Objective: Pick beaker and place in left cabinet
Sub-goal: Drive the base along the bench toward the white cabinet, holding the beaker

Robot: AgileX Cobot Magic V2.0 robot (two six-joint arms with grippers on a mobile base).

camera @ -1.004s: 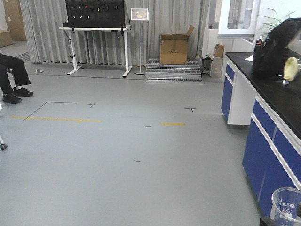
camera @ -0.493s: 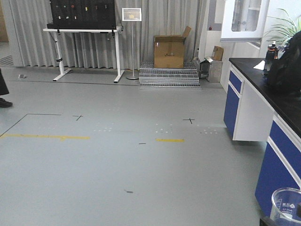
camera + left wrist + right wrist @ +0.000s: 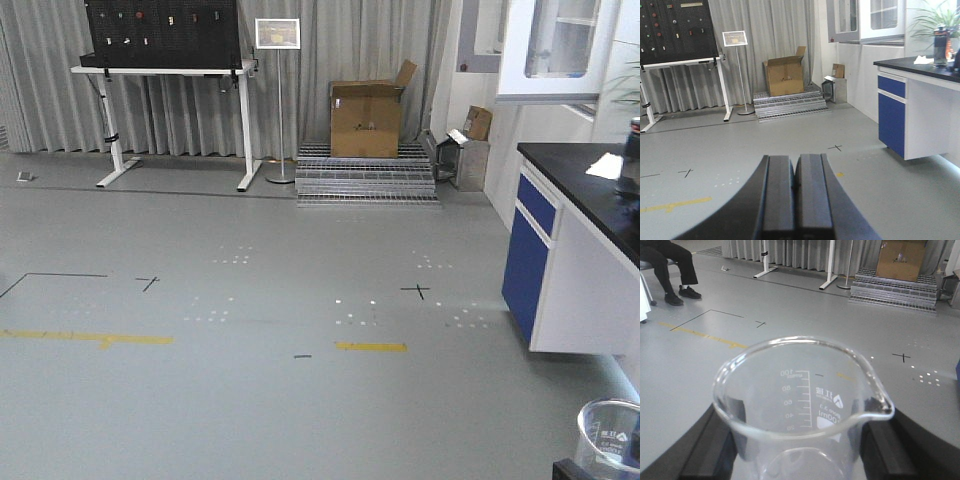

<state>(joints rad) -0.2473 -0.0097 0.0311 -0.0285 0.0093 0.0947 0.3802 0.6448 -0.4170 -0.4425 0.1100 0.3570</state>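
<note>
The small clear glass spouted beaker point(image 3: 805, 390) is gripped upright by the right gripper point(image 3: 802, 447); the left gripper point(image 3: 796, 192) is seen closed, with nothing held

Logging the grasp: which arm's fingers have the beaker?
The right arm's fingers, either side of the beaker; the left arm's fingers are pressed together, holding nothing.

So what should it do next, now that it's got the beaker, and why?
Probably move the base towards the cabinet, without loosening the grip. The right tool holds the beaker upright, and a grey-and-white wall cabinet shows at the upper right, beyond open floor.
</note>
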